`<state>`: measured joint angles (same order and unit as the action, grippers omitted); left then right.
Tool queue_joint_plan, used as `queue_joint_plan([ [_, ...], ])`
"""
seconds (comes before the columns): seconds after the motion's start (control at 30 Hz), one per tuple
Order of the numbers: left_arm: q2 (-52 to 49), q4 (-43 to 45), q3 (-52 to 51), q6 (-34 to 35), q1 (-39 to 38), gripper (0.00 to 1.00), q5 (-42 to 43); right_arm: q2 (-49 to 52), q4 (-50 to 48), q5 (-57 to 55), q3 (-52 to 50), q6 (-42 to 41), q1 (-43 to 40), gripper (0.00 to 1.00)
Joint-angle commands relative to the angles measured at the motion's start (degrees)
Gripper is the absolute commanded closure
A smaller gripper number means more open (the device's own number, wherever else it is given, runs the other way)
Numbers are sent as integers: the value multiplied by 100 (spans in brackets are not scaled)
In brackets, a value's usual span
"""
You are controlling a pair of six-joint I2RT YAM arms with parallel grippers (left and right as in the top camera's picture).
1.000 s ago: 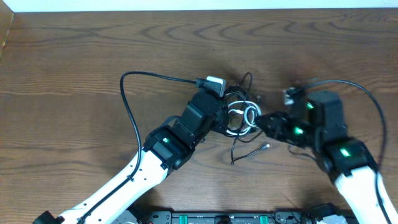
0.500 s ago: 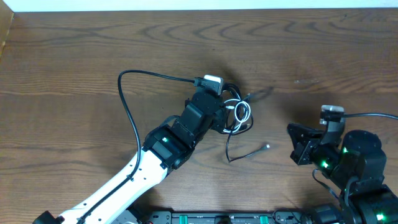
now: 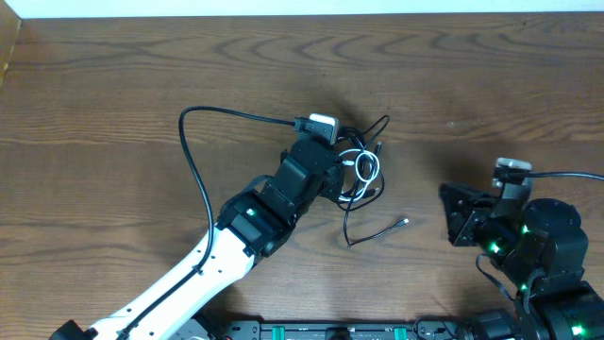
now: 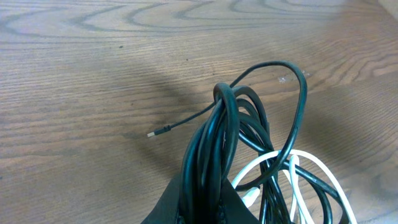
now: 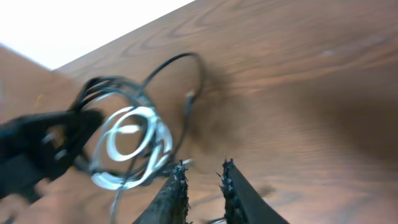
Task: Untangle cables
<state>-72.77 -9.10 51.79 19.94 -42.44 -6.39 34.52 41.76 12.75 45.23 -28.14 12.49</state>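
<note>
At least three cords make up the small bundle of cables [image 3: 361,172] near the middle of the table [image 3: 113,85]. The left gripper [image 3: 343,178] is clamped on a bunch of loops of black cable [image 4: 214,143], and the white cable [image 4: 306,167] is coiled through them just beside its fingers. The right gripper [image 5: 202,186] sits well apart to the right, its jaws only a little apart with nothing between them. From where I stand, the sensible move is for it to come in low and take the white loop alone, then draw it away while the left holds firm. Catching a black strand along with it would only tighten the knot. One black tail trails loose across the wood to its plug end [image 3: 406,222], so it could be freed first. The thick black wire [image 3: 189,142] arcing off the left arm isn't part of the job, and the right wrist view is blurred.
</note>
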Motion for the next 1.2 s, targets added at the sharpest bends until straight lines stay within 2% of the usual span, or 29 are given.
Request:
queue_joint_plan([
  [0.0,44,17,94,404,24,93,-116,125,-153,1423,81,-57,-39,76],
  [0.1,44,17,94,597,24,93,-114,295,-313,2004,81,-46,-39,64],
  [0.13,44,17,94,634,24,93,-111,367,-361,2022,79,-4,-39,62],
  [0.23,44,17,94,629,24,93,20,634,-621,2022,76,417,-39,62],
  [0.33,44,17,94,629,24,92,195,966,-964,2173,76,476,2,62],
  [0.53,44,17,94,625,24,92,472,1784,-1591,2365,76,1045,404,61],
  [0.9,44,15,94,518,24,93,726,2933,-1978,2258,76,1064,1056,66],
  [0.97,44,15,94,518,24,92,726,3049,-1895,2059,76,1064,1102,69],
  [1.07,46,13,94,518,24,92,728,3193,-1711,1845,76,1064,1113,81],
  [1.17,46,13,94,518,24,93,728,3213,-1626,1845,76,1067,1113,87],
])
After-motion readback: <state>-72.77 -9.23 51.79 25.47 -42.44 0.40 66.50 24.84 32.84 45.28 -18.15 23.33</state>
